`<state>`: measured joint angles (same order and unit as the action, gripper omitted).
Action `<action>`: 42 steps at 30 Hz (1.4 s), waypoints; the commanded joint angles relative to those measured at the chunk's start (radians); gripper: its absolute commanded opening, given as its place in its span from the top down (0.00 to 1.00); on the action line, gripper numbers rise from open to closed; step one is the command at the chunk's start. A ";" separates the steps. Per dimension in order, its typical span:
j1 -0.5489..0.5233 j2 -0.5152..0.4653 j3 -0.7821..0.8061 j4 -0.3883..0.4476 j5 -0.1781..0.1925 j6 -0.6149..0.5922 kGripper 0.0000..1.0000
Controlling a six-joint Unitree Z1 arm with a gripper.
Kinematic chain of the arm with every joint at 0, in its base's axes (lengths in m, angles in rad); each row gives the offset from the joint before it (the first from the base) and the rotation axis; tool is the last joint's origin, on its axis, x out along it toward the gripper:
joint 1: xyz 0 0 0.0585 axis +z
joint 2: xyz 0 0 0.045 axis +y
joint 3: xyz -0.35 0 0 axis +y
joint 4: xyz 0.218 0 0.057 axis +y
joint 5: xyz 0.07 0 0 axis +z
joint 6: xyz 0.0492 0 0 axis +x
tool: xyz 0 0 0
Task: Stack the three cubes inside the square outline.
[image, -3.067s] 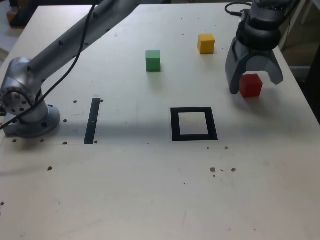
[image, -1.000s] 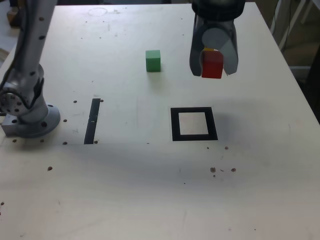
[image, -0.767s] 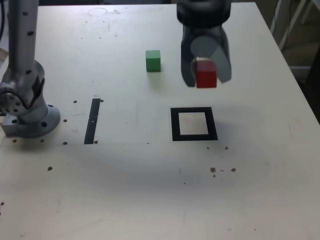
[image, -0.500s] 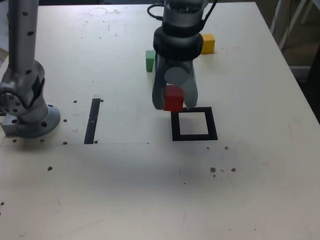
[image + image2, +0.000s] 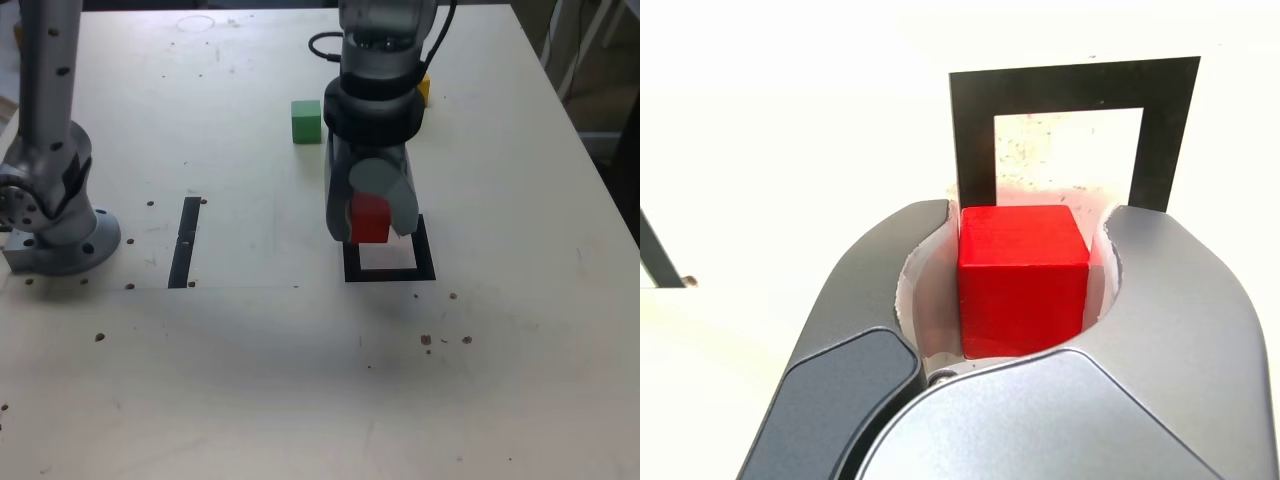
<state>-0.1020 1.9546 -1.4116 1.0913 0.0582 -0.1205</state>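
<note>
A pale, speckled tabletop [image 5: 300, 380] carries the scene; the arm's base [image 5: 55, 235] stands near its edge at the exterior view's left; the gripper [image 5: 370, 222] hangs above the square outline [image 5: 349, 264], its jaws clamped on the red cube [image 5: 369, 219], which is held clear of the surface over the outline's far edge; the green cube [image 5: 306, 121] sits farther back; the yellow cube [image 5: 424, 88] shows partly behind the arm, toward the far edge; a narrow black strip [image 5: 185, 241] lies near the base.

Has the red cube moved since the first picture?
Yes. The red cube, held in the jaws, went from beside the yellow cube toward the exterior view's left, over the square outline.
</note>
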 commanded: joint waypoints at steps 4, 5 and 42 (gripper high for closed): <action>0.009 0.024 0.018 -0.042 0.007 -0.002 0.78; 0.011 0.025 0.022 -0.047 0.008 -0.002 0.78; 0.038 0.019 0.082 -0.142 0.012 0.005 0.02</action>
<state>-0.0670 1.9904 -1.3307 0.9464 0.0684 -0.1163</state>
